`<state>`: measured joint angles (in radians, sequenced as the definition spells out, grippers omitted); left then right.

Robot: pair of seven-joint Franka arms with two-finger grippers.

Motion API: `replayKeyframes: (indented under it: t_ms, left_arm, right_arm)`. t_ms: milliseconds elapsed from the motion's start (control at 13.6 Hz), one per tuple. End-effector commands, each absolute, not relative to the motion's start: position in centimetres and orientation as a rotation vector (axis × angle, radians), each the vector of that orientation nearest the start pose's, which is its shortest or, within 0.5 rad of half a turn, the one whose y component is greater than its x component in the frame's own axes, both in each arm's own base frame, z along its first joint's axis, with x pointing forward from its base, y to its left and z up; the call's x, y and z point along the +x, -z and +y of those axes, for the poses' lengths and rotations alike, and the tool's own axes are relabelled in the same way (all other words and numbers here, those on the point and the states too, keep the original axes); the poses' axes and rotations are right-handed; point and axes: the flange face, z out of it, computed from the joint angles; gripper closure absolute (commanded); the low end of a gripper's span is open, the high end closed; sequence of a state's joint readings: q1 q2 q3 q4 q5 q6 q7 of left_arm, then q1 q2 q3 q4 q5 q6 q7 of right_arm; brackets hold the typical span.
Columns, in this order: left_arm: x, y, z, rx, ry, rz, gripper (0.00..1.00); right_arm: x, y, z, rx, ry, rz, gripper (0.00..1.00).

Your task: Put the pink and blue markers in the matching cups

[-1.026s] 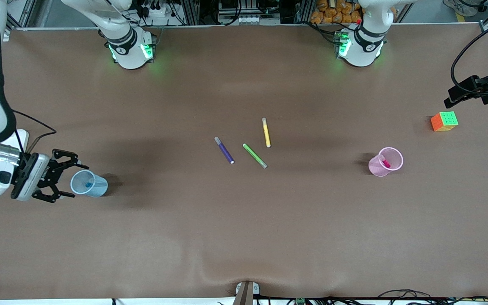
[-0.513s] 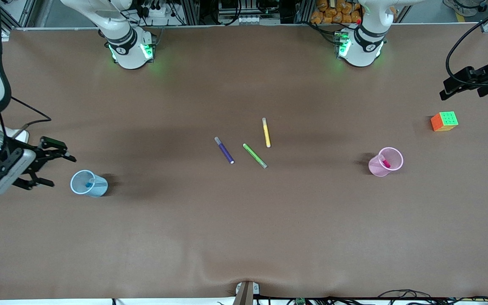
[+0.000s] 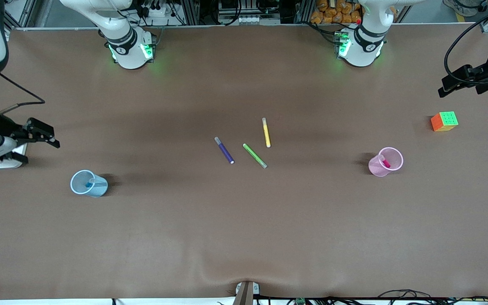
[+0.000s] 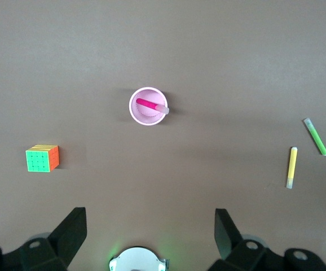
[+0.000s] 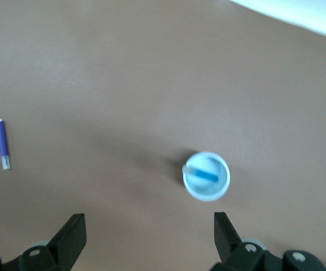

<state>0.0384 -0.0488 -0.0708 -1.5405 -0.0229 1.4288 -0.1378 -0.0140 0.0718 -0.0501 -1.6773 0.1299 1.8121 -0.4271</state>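
Note:
The pale blue cup (image 3: 79, 188) stands toward the right arm's end of the table, and the blue marker (image 3: 89, 184) leans inside it. In the right wrist view the blue cup (image 5: 221, 187) shows from above with the blue marker (image 5: 203, 174) in it. My right gripper (image 3: 40, 151) hangs open and empty over the table edge beside that cup. The pink cup (image 3: 375, 167) holds the pink marker (image 3: 384, 162) toward the left arm's end. The left wrist view looks down on the pink cup (image 4: 136, 113) and the pink marker (image 4: 149, 104). My left gripper (image 4: 150, 224) is open, high up, holding nothing.
A purple pen (image 3: 224, 150), a green pen (image 3: 255, 155) and a yellow pen (image 3: 266, 132) lie loose mid-table. A colourful cube (image 3: 444, 121) sits near the left arm's end, farther from the front camera than the pink cup.
My right gripper has drawn back from the blue cup, rising toward the table's end. The left gripper has shifted slightly at the same height. Both markers stay in their cups.

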Motion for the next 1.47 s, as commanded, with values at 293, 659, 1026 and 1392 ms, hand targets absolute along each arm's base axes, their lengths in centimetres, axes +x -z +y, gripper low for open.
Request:
replayKeyframes:
  t_ms: [293, 659, 1026, 1392]
  left_arm:
    - [50.8, -65.7, -2.7, -3.132, -0.146, -0.211, 0.00]
    - [51.9, -65.9, -2.4, -3.133, -0.134, -0.197, 0.00]
    - [52.2, -65.3, -2.8, -3.133, -0.148, -0.202, 0.00]
    - [52.3, -65.5, -2.2, -3.124, -0.139, -0.210, 0.00]
  right_arm:
    - [54.6, -59.0, -3.4, -3.099, 0.003, 0.058, 0.00]
    - [53.3, -61.6, -3.8, -3.130, -0.026, 0.163, 0.00]
    - [52.5, -62.9, -3.4, -3.124, -0.096, 0.227, 0.00]
    - [52.1, -62.9, -3.1, -3.123, -0.127, 0.200, 0.00]
